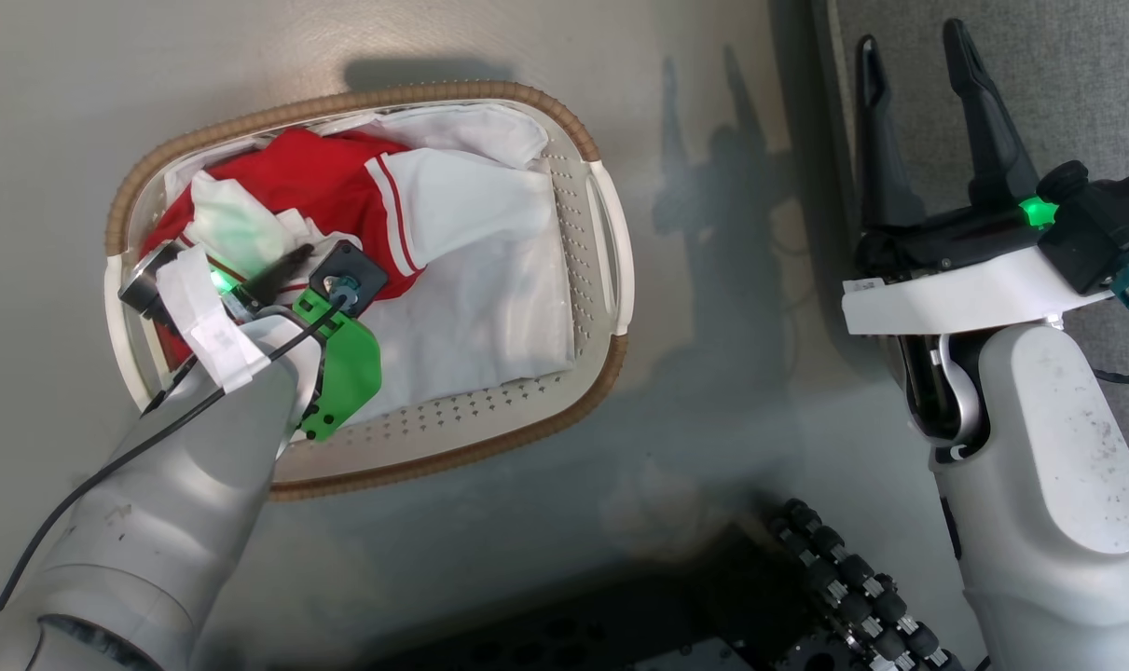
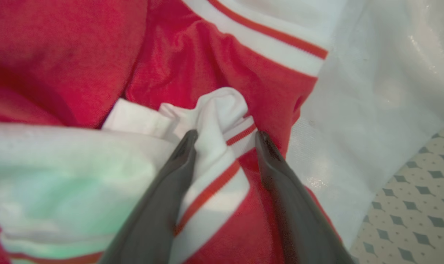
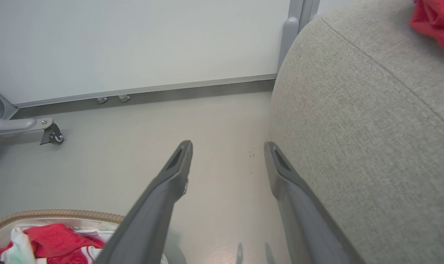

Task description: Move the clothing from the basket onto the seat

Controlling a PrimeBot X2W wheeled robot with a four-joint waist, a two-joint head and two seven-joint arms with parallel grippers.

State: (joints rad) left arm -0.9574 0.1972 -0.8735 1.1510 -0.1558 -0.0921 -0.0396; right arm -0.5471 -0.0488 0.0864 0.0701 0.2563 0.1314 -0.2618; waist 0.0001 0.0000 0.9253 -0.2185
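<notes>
Overhead, from the head view, the basket (image 1: pixel 433 93) sits on a pale grey floor (image 1: pixel 51 84), and the seat (image 1: pixel 1067 84) fills the upper right corner, well apart from it. Inside the basket, the clothing (image 1: pixel 312 177) lies crumpled toward the left end, red with white panels and thin stripes, on top of a plain white sheet (image 1: pixel 489 308). The left arm reaches down into the basket. In the left wrist view, the left gripper (image 2: pixel 226 135) has its two dark fingers spread, one on each side of a bunched white fold with a red stripe (the fold stands between them, not yet pinched flat). The right gripper (image 1: pixel 911 37) hovers over the floor just beside the seat's edge, its fingers parted and holding nothing. In the right wrist view, a patch of red fabric (image 3: pixel 432 18) rests on top of the seat at the upper right corner, too cropped to identify further.
</notes>
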